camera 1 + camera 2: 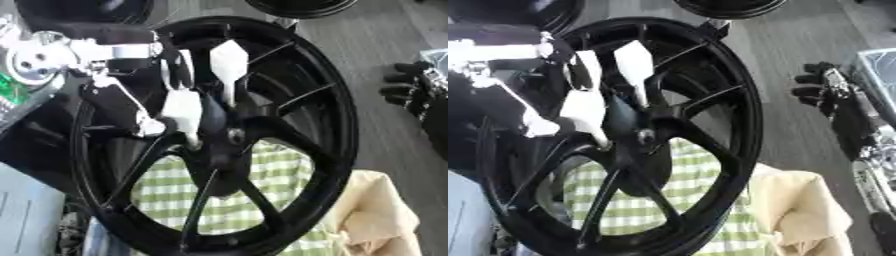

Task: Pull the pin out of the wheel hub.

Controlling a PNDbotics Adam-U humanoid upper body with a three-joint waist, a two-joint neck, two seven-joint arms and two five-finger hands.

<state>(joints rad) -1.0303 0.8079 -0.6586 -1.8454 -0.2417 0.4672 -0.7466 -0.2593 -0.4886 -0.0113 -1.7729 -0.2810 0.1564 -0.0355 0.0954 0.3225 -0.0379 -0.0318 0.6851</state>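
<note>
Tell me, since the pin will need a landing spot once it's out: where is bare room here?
Bare grey floor lies right of the wheel, below the idle right hand and above the beige cloth. The hub is crowded by the left hand; checked cloth shows between the spokes.

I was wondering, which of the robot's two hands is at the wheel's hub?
The left hand, its white-tipped fingers reaching over the hub of the black wheel. The right hand hangs off to the wheel's right, touching nothing.

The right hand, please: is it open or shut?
Open: the right hand idles at the right edge, fingers relaxed, holding nothing, apart from the wheel.
</note>
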